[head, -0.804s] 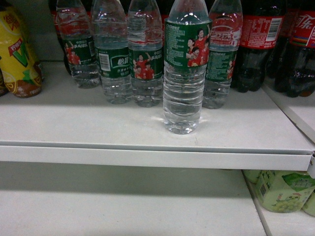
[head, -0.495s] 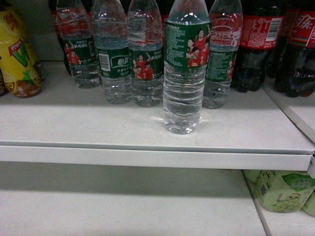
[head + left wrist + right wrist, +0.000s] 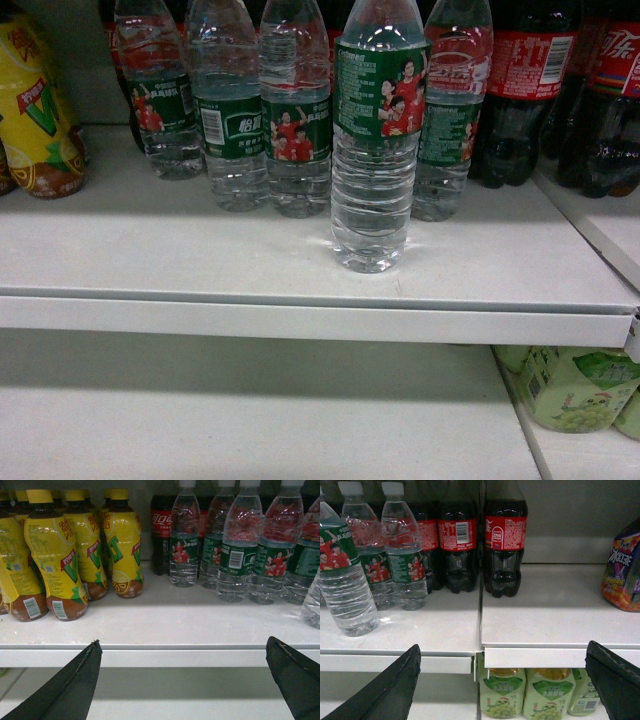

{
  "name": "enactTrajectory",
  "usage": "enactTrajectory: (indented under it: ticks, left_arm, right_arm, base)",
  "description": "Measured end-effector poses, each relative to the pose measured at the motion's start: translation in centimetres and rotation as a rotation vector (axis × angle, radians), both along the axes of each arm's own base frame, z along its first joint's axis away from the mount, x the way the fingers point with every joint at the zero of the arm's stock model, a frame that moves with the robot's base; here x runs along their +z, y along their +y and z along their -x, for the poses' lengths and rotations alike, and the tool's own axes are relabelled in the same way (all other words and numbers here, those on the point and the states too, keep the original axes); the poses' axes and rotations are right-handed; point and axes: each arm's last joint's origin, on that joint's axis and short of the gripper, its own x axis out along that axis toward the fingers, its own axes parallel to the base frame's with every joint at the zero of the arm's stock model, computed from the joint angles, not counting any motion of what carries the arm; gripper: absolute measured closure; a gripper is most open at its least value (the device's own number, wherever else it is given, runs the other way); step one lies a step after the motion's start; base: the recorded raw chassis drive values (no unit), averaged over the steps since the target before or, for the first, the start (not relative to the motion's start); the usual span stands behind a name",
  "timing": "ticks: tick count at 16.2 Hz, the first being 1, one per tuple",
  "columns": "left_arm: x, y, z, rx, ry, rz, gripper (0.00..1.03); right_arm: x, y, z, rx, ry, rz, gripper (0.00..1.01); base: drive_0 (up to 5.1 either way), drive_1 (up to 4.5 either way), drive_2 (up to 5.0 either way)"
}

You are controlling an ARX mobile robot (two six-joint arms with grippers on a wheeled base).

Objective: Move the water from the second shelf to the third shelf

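Head cam: water (image 3: 378,150) upright nr shelf (image 3: 300,318) front edge; both end effectors apparently spread, gripping nothing.

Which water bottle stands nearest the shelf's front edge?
On the white upper shelf, a row of green-labelled water bottles stands left of the dark cola bottles. The front water bottle stands alone ahead of that row, nearest the shelf lip.

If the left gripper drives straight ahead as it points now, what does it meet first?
Most likely the front lip of the shelf, level with the open left gripper. The water bottles and yellow drink bottles stand higher and further back. Depth is uncertain.
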Motion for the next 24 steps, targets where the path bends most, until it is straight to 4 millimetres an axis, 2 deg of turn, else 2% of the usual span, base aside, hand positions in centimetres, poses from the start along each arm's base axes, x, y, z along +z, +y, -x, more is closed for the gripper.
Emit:
enactTrajectory:
  ticks: [9,10,11,13,16,17,21,24]
  left_arm:
    - [0.0,0.0,0.0,0.000,0.000,0.000,0.05]
    - [0.0,0.0,0.0,0.000,0.000,0.000,0.05]
    - [0.0,0.0,0.0,0.000,0.001,0.000,0.05]
    - [0.0,0.0,0.0,0.000,0.000,0.000,0.05]
    - [0.0,0.0,0.0,0.000,0.000,0.000,0.05]
    - [0.0,0.0,0.0,0.000,0.000,0.000,0.05]
    - [0.0,0.0,0.0,0.000,0.000,0.000,0.05]
    - [0.0,0.0,0.0,0.000,0.000,0.000,0.05]
  right_arm:
    - [0.0,0.0,0.0,0.000,0.000,0.000,0.03]
    - [-0.2,0.0,0.0,0.022,0.096,-0.043,0.03]
    - [1.1,-0.6,-1.3,0.015,0.171,-0.177,0.03]
    - [4.9,-0.7,-3.3,0.039,0.055,-0.182,0.03]
    - [8.8,0.2,-8.5,0.071,0.000,-0.176,0.03]
    - [9.3,0.8,-9.6,0.094,-0.006,-0.176,0.03]
    - [9.4,2.2,-11.1,0.129,-0.009,-0.174,0.03]
    - [6.6,6.3,-13.4,0.239,0.073,-0.127,0.03]
  base:
    - [0.0,0.00,0.0]
    - [0.0,0.00,0.0]
    - [0.0,0.00,0.0]
    - [0.0,0.00,0.0]
    - [0.0,0.00,0.0]
    - [0.0,0.00,0.0]
    - [0.0,0.00,0.0]
    - [0.0,0.00,0.0]
